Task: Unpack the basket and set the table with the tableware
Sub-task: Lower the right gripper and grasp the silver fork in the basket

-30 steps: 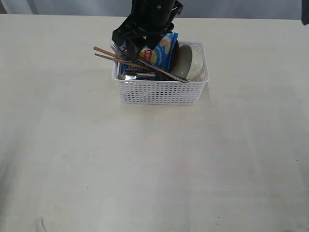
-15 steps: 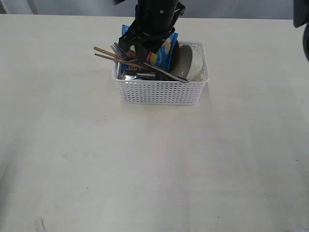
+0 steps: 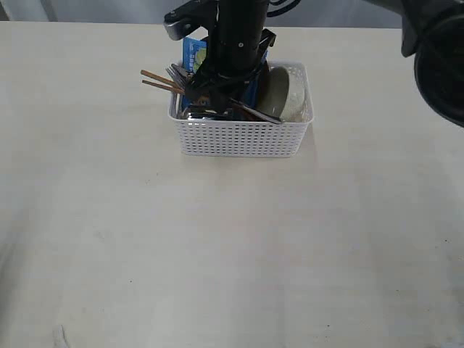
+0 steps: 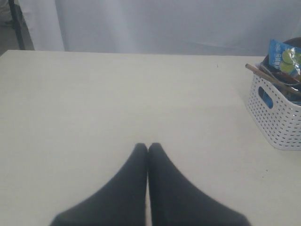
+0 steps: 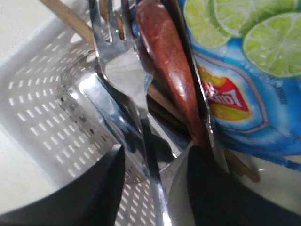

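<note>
Right tool (image 5: 153, 157) down inside basket (image 3: 239, 138), jaws astride fork (image 5: 117, 61) and spoon (image 5: 164, 61), which lean on basket rim, handles clear for you. Clamped or not: cannot tell. Left tool (image 4: 148, 150) closed, away from basket.

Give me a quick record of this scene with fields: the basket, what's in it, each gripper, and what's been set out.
basket: white, perforated, standing on the table
contents seen: chip bag, wooden spoon, fork, chopsticks poking over the rim, bowl
right gripper: down in the basket, jaws either side of the cutlery handles; grip unclear
left gripper: shut, over bare table, away from the basket
tableware set out: none seen
</note>
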You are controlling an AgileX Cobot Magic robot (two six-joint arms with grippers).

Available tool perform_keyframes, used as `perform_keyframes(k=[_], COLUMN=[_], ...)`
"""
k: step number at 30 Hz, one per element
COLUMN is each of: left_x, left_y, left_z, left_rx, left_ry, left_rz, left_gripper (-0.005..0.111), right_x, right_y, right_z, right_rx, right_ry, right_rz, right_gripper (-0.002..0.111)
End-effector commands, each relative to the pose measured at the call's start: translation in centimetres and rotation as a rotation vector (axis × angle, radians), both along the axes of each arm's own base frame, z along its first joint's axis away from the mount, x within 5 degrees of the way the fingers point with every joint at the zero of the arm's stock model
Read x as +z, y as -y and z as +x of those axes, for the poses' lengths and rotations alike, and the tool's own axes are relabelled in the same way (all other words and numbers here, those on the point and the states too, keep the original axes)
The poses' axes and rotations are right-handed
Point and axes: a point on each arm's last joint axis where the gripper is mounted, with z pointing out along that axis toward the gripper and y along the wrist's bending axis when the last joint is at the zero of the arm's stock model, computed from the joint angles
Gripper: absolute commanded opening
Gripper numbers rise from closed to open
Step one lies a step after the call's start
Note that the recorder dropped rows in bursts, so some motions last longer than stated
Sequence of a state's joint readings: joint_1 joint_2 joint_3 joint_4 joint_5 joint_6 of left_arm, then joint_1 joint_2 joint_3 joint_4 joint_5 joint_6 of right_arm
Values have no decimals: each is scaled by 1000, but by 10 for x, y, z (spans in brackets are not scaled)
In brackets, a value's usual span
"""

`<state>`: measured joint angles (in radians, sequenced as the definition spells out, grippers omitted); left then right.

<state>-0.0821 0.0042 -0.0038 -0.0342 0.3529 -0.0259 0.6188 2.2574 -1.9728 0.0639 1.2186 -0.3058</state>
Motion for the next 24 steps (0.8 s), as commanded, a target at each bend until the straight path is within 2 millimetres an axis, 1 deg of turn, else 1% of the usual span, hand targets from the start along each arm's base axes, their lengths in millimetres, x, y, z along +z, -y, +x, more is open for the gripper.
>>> perform_keyframes(k=[1,4,6,7,8,9,14,16,20,24], left_x=[0,0,0,0,0,0,0,0,0,0], left_y=[0,0,0,0,0,0,0,0,0,0], left_z=[0,0,0,0,0,0,0,0,0,0], left_rx=[3,3,3,3,3,3,3,3,3,3], left_ry=[11,11,11,11,11,11,11,11,11,11], left_rz=[3,3,4,4,4,4,4,4,4,4], left_gripper=[0,0,0,0,0,0,0,0,0,0], right_x=[-3,-1,0,0,0,0,2,9,38,54], right_y=[1,1,1,1,1,1,1,1,3,-2], right_z=[1,1,1,1,1,1,1,-1,-7,-15], right_rx=[7,9,9,14,22,24,24,27,39,50], right_ry=[1,4,7,7,8,9,10,24,68,39], right_rz=[-12,-10,-8,-9,-9,-10,-8,1,48,151], right_gripper=[41,41,28,14,5,0,0,0,0,0])
